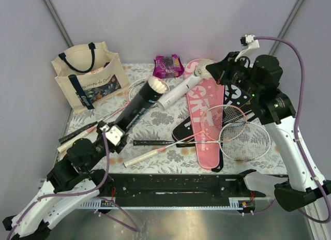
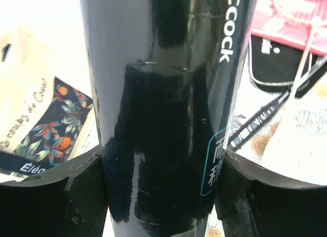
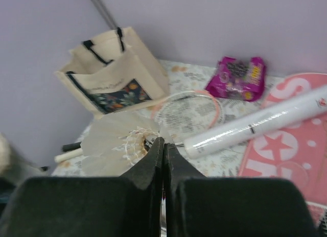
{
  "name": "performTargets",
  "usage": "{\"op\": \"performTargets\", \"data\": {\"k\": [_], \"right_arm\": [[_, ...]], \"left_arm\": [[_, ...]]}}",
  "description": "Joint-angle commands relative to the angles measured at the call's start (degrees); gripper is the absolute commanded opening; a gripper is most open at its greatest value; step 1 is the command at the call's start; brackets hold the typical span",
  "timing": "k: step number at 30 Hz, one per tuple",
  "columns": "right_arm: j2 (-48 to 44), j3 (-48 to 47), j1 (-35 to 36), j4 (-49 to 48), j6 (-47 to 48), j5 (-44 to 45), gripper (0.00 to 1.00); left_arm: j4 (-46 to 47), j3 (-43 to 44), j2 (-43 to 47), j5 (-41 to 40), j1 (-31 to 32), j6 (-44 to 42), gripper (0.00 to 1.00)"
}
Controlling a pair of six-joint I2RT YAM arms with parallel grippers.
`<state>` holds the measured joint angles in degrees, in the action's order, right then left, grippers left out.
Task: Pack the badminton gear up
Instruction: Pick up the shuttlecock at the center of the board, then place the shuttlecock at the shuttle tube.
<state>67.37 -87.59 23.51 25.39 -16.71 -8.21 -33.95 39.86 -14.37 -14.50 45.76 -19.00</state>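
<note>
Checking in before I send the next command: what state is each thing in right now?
left gripper: closed on the black tube.
black tube: gripped near its near end.
right gripper: shut, pinching the shuttlecock.
shuttlecock: held at the fingertips.
white tube: lying loose, partly on the pink cover.
pink cover: flat, rackets lying over it.
rackets: out, uncovered.
tote: upright, mouth open.

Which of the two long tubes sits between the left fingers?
The glossy black tube, clamped between the left fingers. The long white tube lies free, one end over the pink racket-shaped cover.
</note>
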Motion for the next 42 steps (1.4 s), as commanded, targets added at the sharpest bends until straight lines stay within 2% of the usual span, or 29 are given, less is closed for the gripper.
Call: {"op": "performTargets", "data": {"k": [1, 4, 9, 21, 26, 31, 37, 42], "right_arm": [[-0.31, -3.2, -3.38, -3.58, -6.04, -23.83, 0.0], [-1.01, -2.76, -3.64, -6.74, -9.21, -32.55, 0.0], [-3.03, 1.01, -3.64, -11.4, -14.31, -40.03, 0.01], [-4.88, 12.35, -3.73, -17.3, -21.25, -46.99, 0.01], [-3.66, 15.96, -3.64, -23.97, -26.43, -49.53, 0.0], [-3.04, 17.98, -2.68, -23.98, -26.71, -48.4, 0.0], [-1.99, 16.23, 0.83, -11.52, -16.79, -41.55, 0.0], [-1.19, 17.28, 3.29, -10.01, -15.2, -37.68, 0.0]], "left_arm": [[3.46, -0.83, -3.38, 7.37, 0.12, -4.54, 0.42], [4.51, -2.06, -4.7, 9.66, 0.12, -5.25, 0.41], [8.2, -5.22, -5.05, 12.21, 0.12, -6.92, 0.41], [14.62, -7.25, -6.9, 15.8, 0.03, -9.38, 0.41], [16.81, -8.21, -7.34, 17.05, 0.12, -10.09, 0.41], [16.9, -7.16, -10.14, 16.17, 0.12, -10.44, 0.41], [18.13, -6.37, -12.35, 15.91, 0.12, -9.83, 0.41], [19.1, -6.37, -12.79, 16.35, 0.03, -8.77, 0.41]]}}
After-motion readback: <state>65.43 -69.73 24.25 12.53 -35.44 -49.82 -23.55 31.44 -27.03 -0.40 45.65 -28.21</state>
